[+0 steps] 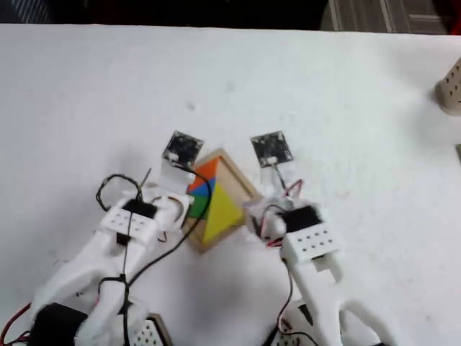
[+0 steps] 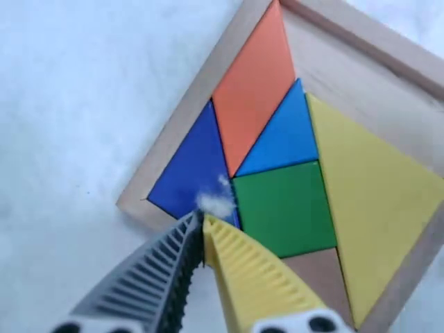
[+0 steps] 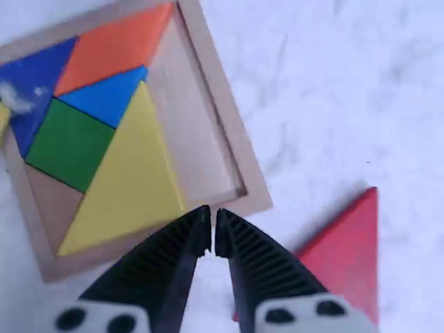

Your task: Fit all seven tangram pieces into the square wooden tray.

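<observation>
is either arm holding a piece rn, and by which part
Nothing is held. The left gripper is shut, jaws tipped over the dark blue triangle in the tray; the right gripper is shut empty, the red triangle lying free beside it.

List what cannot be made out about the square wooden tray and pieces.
Red triangular piece: right wrist view, partly behind the right gripper.
Square wooden tray: high view, its left part under the left arm.
Dark blue triangular piece: left wrist view, partly hidden by the left gripper.
</observation>
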You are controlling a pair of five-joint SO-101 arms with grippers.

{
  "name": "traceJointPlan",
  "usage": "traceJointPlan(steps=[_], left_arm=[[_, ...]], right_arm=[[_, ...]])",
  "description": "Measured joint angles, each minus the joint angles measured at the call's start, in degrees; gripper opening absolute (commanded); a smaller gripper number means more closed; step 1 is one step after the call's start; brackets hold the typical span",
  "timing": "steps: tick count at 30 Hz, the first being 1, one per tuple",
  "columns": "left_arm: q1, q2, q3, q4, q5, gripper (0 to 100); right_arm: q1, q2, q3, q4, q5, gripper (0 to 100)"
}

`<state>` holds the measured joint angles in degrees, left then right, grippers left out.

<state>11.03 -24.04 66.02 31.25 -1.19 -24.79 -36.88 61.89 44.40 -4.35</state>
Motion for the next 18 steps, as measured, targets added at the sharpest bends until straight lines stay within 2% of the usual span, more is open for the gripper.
traceJointPlan(steps=[5, 8, 15, 18], left_arm=[[0.0, 0.0, 0.0, 0.0, 0.0, 2], [0.0, 0.0, 0.0, 0.0, 0.0, 2], [-0.1, 0.0, 0.0, 0.0, 0.1, 2], [-0.3, 0.0, 0.0, 0.0, 0.1, 2]], right_arm=[[-6.2, 12.4, -1.2, -12.4, -9.9, 21.4], [-8.0, 22.2, -5.9, -13.9, -13.7, 30.5], [-8.8, 35.7, -21.5, -1.8, -15.5, 32.2], [-9.1, 37.0, -23.3, 1.2, -10.0, 28.3]])
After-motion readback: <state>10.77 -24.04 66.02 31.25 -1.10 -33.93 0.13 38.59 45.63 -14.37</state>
